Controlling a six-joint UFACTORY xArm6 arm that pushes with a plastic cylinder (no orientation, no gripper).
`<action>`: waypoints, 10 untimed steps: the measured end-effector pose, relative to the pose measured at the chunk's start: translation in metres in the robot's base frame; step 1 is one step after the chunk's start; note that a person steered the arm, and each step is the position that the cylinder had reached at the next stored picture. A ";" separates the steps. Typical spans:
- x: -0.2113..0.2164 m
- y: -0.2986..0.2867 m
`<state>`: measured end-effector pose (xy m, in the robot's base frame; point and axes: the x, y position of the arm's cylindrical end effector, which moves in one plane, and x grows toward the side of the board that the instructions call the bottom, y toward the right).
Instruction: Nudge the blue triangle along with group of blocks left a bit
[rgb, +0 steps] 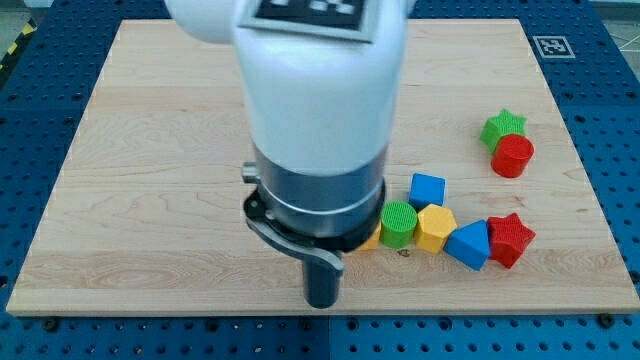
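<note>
We are resting my tip (322, 303) near the board's (150, 200) bottom edge, left of the cluster, holding nothing. The blue triangle (469, 244) is sitting between yellow hexagon (435, 227) and red star (511, 238); we should circle right, then push leftward gently.
</note>
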<state>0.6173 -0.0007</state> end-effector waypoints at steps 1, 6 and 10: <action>-0.002 0.041; -0.010 0.165; -0.034 0.165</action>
<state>0.5831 0.1640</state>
